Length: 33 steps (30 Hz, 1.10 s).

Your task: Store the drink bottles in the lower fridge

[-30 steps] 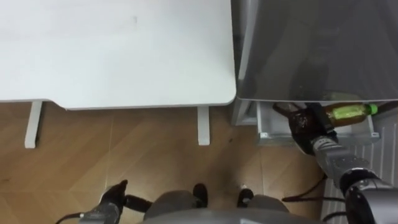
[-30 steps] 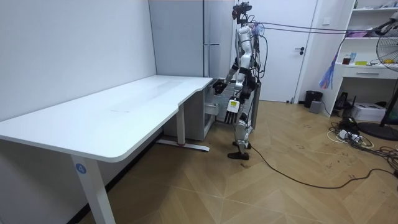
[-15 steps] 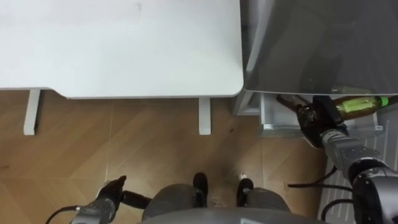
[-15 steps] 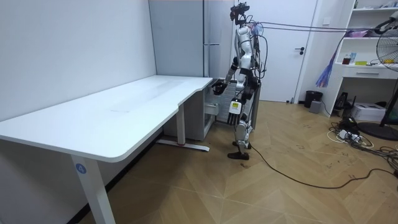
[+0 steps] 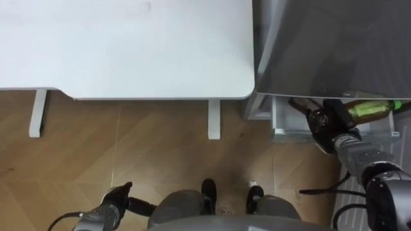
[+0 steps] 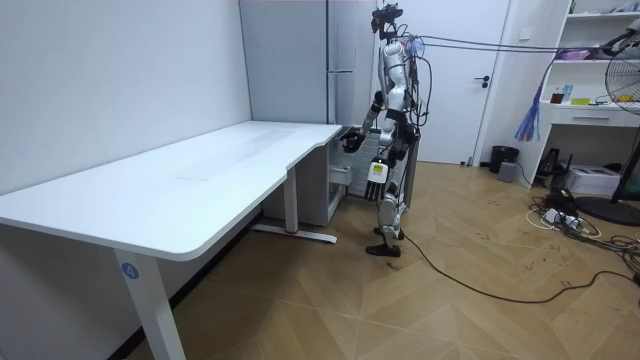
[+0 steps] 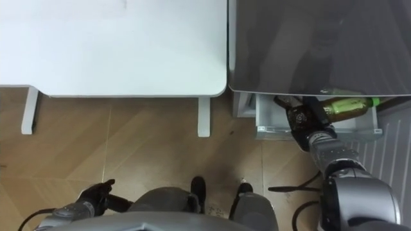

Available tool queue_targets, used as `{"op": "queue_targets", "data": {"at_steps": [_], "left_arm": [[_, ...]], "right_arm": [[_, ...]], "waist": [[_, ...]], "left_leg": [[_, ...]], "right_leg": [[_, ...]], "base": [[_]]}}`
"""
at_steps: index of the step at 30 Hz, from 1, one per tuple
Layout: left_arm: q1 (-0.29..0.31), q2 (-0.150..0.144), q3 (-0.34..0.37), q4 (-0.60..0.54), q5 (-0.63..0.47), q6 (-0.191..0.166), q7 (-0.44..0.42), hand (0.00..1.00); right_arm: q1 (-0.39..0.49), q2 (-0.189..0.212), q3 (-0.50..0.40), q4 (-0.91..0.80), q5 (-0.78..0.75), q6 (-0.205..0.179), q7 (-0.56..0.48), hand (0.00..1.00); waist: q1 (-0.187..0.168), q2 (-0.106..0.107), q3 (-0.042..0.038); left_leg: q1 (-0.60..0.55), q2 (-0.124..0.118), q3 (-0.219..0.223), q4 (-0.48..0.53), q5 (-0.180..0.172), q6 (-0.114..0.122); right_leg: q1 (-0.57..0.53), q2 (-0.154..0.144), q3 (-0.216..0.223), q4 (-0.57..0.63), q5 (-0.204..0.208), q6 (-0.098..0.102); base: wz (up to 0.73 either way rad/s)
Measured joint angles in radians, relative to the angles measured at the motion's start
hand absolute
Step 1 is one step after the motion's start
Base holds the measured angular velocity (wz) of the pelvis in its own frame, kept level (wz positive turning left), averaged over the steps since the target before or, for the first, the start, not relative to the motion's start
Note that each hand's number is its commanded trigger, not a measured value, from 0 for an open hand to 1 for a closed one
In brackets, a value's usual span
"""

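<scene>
A drink bottle (image 5: 367, 108) with brown liquid and a yellow-green label lies on its side over the open white drawer (image 5: 280, 133) at the bottom of the grey fridge (image 5: 334, 45). The fridge's top hides part of the bottle. My right hand (image 5: 323, 120) is at the bottle's bottom end with fingers curled round it; the same hand (image 7: 302, 119) and bottle (image 7: 343, 105) appear in the right eye view. My left hand (image 5: 114, 199) hangs low at my left side, fingers relaxed and holding nothing. In the room view I stand facing the fridge (image 6: 300, 70), right hand (image 6: 352, 138) stretched toward it.
A large white desk (image 5: 122, 45) stands directly left of the fridge, its corner close to the drawer. Its legs (image 5: 214, 120) rest on the wooden floor (image 5: 154, 154). The room view's right holds a shelf, a fan and cables (image 6: 560, 215).
The whole picture has shifted a little with the camera. My right hand and the bottle have stayed in about the same place under the fridge's top. The left hand stays where it was.
</scene>
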Motion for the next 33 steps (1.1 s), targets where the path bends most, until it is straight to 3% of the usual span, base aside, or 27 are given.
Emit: {"op": "queue_targets", "data": {"at_steps": [17, 19, 20, 33], "left_arm": [[-0.006, 0.000, 0.002, 0.000, 0.000, 0.001, 0.010, 0.00], [-0.006, 0.000, 0.002, 0.000, -0.001, 0.002, 0.010, 0.00], [-0.006, 0.000, 0.001, 0.000, -0.001, 0.002, 0.010, 0.00], [0.003, 0.000, 0.002, 0.000, 0.005, 0.016, 0.011, 0.00]], "right_arm": [[0.000, -0.006, 0.000, 0.000, 0.003, 0.000, -0.017, 0.00], [0.000, -0.006, 0.000, 0.000, 0.003, 0.000, -0.025, 0.82], [0.000, -0.006, 0.000, 0.000, 0.003, 0.000, -0.026, 1.00], [0.000, -0.009, -0.010, -0.001, 0.006, 0.006, -0.051, 1.00]], "waist": [[0.000, 0.023, -0.0086], [0.000, 0.023, -0.0088], [0.000, 0.023, -0.0088], [-0.015, 0.021, -0.0076]], "left_leg": [[0.029, 0.000, 0.007, -0.011, 0.000, 0.000], [0.034, 0.000, 0.009, -0.012, 0.000, 0.000], [0.035, 0.000, 0.009, -0.013, 0.000, 0.000], [0.073, -0.002, 0.008, -0.022, 0.000, 0.000]], "right_leg": [[0.021, 0.001, 0.010, 0.002, -0.001, 0.001], [0.024, 0.001, 0.012, 0.003, -0.001, 0.001], [0.024, 0.001, 0.011, 0.002, -0.001, 0.001], [0.063, 0.000, 0.009, -0.004, -0.008, 0.002]], "base": [[-0.01], [0.00], [0.00], [0.00]]}}
